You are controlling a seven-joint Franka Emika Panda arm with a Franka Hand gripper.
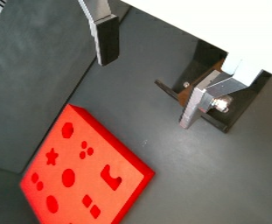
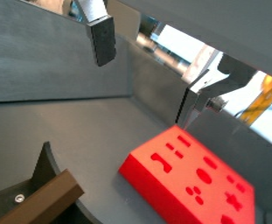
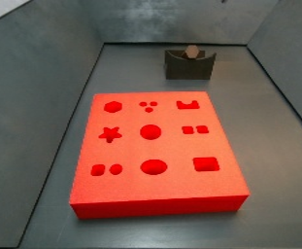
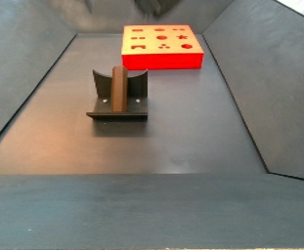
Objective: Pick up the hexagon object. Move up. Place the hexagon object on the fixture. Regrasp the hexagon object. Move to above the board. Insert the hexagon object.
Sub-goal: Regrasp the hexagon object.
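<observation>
The hexagon object [image 4: 120,88], a small brown bar, rests in the notch of the dark fixture [image 4: 117,109]; both also show in a side view, the bar [image 3: 189,51] on top of the fixture [image 3: 189,66]. The red board [image 3: 153,146] lies flat with its shaped recesses up. My gripper [image 1: 149,74] is open and empty, high above the floor, with the board [image 1: 86,171] and the fixture [image 1: 170,90] below it. In a wrist view the gripper [image 2: 149,70] hangs over the board [image 2: 202,179], with the brown bar [image 2: 45,203] at the picture's edge. The gripper does not show in either side view.
Grey walls slope up round the dark floor [image 4: 154,146] on all sides. The fixture stands apart from the board, with bare floor between them.
</observation>
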